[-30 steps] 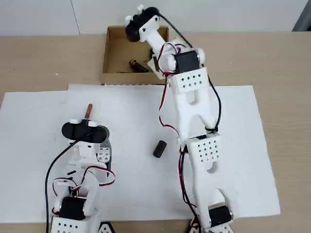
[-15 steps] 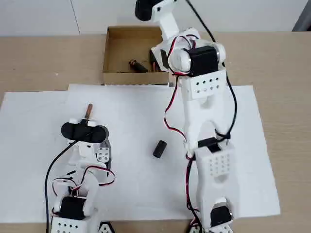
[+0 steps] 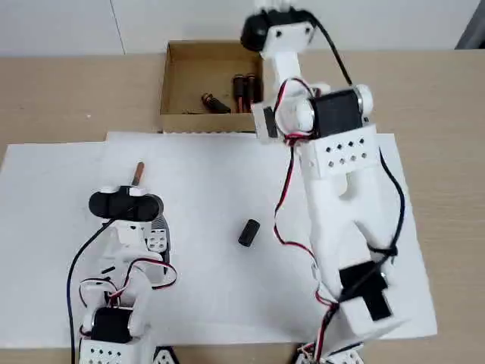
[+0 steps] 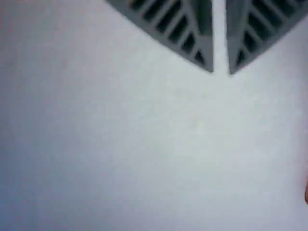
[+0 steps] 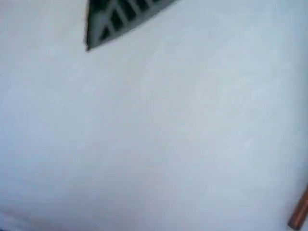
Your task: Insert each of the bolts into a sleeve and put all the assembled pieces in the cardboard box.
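Observation:
A copper bolt (image 3: pixel 139 173) lies on the white paper just beyond my left gripper (image 3: pixel 127 205). In the left wrist view that gripper (image 4: pixel 221 71) is shut, its grey fingers (image 4: pixel 192 38) a hair apart over bare paper, holding nothing. A black sleeve (image 3: pixel 248 232) lies alone mid-paper. The cardboard box (image 3: pixel 173 83) at the back holds assembled pieces (image 3: pixel 242 91) and another (image 3: pixel 216 102). My right gripper (image 3: pixel 274 29) hangs high beside the box's far right corner. In the right wrist view one grey finger (image 5: pixel 113 21) shows, nothing beside it, and a copper rod end (image 5: pixel 299 214) sits at the edge.
The white paper (image 3: pixel 61 189) covers most of the wooden table (image 3: pixel 439 98). The raised right arm (image 3: pixel 341 189) spans the paper's right half. Open paper lies between the sleeve and the left arm.
The right arm rose and swung right, off the cardboard box, uncovering two assembled pieces inside it. The left arm shifted slightly left. Bolt and sleeve stayed put.

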`<state>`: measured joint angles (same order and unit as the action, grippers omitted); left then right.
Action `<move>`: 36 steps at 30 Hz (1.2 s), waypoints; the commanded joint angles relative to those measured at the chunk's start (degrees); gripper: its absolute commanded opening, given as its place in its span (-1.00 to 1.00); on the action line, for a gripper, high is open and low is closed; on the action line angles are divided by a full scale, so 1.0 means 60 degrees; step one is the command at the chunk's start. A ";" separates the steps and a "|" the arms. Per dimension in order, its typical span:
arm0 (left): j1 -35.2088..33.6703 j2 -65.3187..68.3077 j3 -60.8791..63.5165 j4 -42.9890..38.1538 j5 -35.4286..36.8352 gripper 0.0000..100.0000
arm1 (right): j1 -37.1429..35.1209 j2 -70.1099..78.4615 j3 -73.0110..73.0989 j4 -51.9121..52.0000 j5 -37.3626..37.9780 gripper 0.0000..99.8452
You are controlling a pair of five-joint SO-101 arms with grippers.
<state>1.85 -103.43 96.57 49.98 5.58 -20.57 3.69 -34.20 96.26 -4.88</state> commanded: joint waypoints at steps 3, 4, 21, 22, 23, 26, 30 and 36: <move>-0.0088 -0.0088 -0.0037 0.0073 0.0044 -0.99 | -0.0755 -0.1267 0.1905 -0.0037 -0.1407 -0.75; -0.0088 -0.0088 -0.0037 0.0073 0.0044 -0.99 | -0.0930 -0.1370 0.2271 -0.0037 -0.1700 -0.75; -0.0088 -0.0088 -0.0037 0.0073 0.0059 -0.99 | -0.1883 -0.1502 0.6564 -0.0549 -0.4322 -0.74; -0.0088 -0.0088 -0.0037 0.0073 0.0059 -0.99 | -0.1897 -0.1502 0.6696 -0.0725 -0.4322 -0.74; -0.0088 -0.0088 -0.0037 0.0073 0.0059 -0.99 | -0.1897 -0.1502 0.6813 -0.0916 -0.4337 -0.74; -0.0088 -0.0088 -0.0037 0.0073 0.0059 -0.99 | -0.1897 -0.1502 0.7150 -0.1502 -0.4366 -0.74; -0.0088 -0.0088 -0.0037 0.0073 0.0059 -0.99 | -0.1912 -0.1502 0.7663 -0.2293 -0.4601 -0.74; -0.0088 -0.0088 -0.0037 0.0073 0.0059 -0.99 | -0.2396 -0.1502 0.8190 -0.3011 -0.5114 -0.74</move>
<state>1.49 -103.43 96.57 49.98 5.67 -33.67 -2.99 14.77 80.18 -33.54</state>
